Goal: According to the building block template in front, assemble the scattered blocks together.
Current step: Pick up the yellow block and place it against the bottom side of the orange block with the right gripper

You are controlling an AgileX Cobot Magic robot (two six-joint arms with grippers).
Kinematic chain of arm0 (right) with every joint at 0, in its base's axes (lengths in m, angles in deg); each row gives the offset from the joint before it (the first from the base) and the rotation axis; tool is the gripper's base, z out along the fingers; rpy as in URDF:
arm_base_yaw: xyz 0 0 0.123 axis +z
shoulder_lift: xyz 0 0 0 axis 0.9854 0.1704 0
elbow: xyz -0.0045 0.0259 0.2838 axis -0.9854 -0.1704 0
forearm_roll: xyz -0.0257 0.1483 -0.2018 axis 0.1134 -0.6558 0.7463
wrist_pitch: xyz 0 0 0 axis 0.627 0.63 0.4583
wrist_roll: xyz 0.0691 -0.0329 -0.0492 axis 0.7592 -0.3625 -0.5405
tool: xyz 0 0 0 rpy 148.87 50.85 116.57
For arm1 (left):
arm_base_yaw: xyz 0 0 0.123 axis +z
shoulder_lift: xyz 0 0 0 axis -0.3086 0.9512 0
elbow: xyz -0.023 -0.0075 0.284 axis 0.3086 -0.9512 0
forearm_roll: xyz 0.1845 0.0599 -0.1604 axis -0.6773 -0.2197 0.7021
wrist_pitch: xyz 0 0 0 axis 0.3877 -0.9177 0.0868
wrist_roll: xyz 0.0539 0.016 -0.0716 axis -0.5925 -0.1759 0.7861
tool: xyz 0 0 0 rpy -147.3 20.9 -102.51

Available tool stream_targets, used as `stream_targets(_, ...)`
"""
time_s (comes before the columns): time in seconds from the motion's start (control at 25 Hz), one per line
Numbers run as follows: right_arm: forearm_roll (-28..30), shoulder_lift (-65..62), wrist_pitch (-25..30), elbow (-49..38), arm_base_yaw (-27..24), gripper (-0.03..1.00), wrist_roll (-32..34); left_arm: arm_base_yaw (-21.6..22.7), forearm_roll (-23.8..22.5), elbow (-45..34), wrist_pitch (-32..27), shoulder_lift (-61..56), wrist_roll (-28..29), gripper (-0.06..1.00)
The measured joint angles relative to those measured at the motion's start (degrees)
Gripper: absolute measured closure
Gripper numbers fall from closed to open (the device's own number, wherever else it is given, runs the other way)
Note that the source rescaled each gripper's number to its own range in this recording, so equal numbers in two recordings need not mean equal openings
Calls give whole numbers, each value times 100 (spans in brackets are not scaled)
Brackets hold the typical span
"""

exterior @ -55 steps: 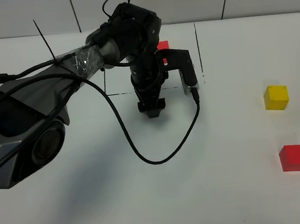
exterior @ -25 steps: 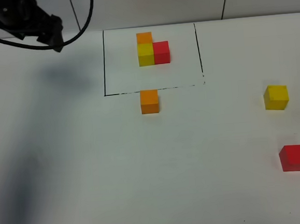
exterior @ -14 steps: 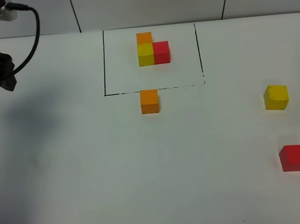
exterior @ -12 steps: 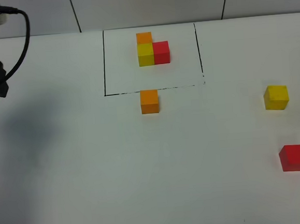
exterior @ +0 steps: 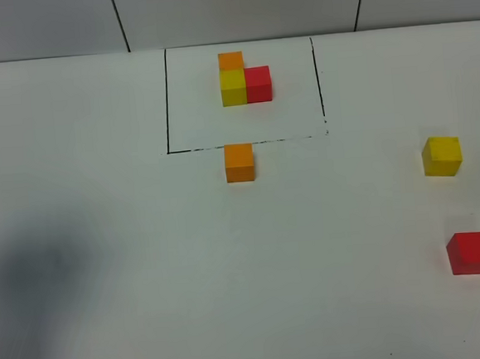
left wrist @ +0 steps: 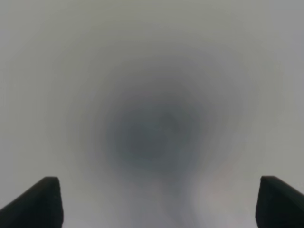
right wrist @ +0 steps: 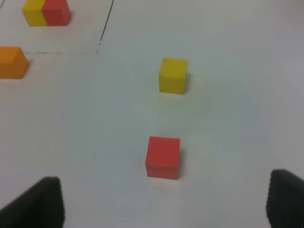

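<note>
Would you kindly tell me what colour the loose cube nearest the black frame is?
The cube is orange, shown best in the exterior high view.

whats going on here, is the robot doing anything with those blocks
Nothing is being held right now. The building block template sits inside the black outline. A loose orange cube rests just outside the outline's near line. The yellow cube and red cube lie apart off to the right, not yet joined. Neither gripper shows in the high view. The left gripper and right gripper are open and empty, the right one looking over the yellow and red cubes.
</note>
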Motion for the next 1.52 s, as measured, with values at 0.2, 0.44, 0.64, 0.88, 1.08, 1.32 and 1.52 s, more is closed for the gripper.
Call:
stream_targets(0.2,0,0,0,0,0,24,0,-15,-123,-505,-107,-975,235,4)
stream_targets(0.44,0,0,0,0,0,24,0,-15,-123,-1152,-192,-2303,275,5)
stream_targets(0.64,0,0,0,0,0,24,0,-15,-123,-1570,-423,-3371,275,5)
stream_targets(0.88,0,0,0,0,0,24,0,-15,-39,-2131,-575,-4155,275,5)
stream_targets(1.08,0,0,0,0,0,24,11,-15,202,-2553,-492,-4754,207,5)
stream_targets(1.32,0,0,0,0,0,24,17,-15,340,-2842,-324,-5470,54,6)
stream_targets(1.52,0,0,0,0,0,24,17,-15,360,-2857,-301,-5899,19,7)
